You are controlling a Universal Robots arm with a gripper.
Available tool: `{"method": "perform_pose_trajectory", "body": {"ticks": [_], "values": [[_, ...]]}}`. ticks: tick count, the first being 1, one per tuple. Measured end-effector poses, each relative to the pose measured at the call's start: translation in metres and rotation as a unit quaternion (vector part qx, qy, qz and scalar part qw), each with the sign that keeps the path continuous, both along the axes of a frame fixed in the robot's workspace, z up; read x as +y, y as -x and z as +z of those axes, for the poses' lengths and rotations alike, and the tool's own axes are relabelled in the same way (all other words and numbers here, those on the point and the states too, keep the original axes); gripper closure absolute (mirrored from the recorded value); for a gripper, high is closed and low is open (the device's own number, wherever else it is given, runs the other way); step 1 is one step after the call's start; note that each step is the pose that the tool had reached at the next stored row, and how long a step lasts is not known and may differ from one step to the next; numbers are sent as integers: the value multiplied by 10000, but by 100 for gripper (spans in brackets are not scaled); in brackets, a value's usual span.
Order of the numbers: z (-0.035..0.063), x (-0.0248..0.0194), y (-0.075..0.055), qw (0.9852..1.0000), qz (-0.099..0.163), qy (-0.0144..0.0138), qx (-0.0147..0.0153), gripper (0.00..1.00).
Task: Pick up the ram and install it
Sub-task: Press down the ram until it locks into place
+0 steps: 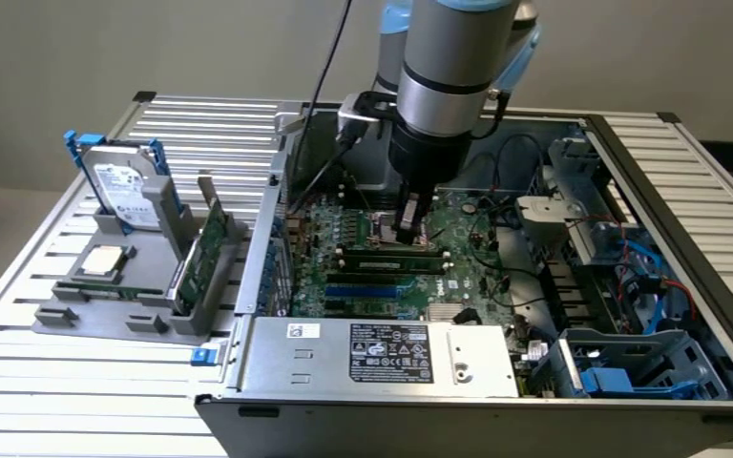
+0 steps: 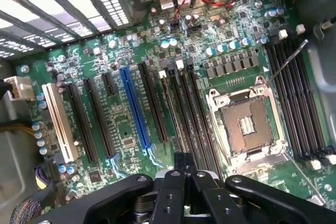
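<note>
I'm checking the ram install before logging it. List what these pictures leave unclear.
- Exterior view: the gripper stands over the ram, so whether it is fully seated in a slot cannot be told.
- Exterior view: the print on the white label is too small to read.
- Exterior view: the case is cut off by the picture's right edge.
- Wrist view: the gripper's body covers the near ends of the slots on the board.

The open computer case point(image 1: 672, 286) sits on the bench point(image 1: 87, 401) with the motherboard point(image 1: 469, 272) inside it, the end effector point(image 1: 411, 229) reaching down over the memory slots point(image 1: 392, 258), and a holder point(image 1: 112, 305) carrying a hard drive point(image 1: 125, 186) stands toward the exterior view's left.
</note>
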State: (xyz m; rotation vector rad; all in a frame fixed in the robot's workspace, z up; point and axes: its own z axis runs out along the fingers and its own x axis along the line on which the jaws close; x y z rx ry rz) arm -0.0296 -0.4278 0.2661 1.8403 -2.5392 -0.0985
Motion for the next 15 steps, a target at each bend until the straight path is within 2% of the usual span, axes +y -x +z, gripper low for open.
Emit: {"method": "perform_pose_trajectory", "body": {"ticks": [3,7,11,15], "values": [[-13,0,0,9996,-277,0,0,89],[-20,1,0,9981,-617,-1,1,89],[-23,0,0,9956,-940,0,6,89],[-25,0,0,9922,-1244,1,16,89]]}}
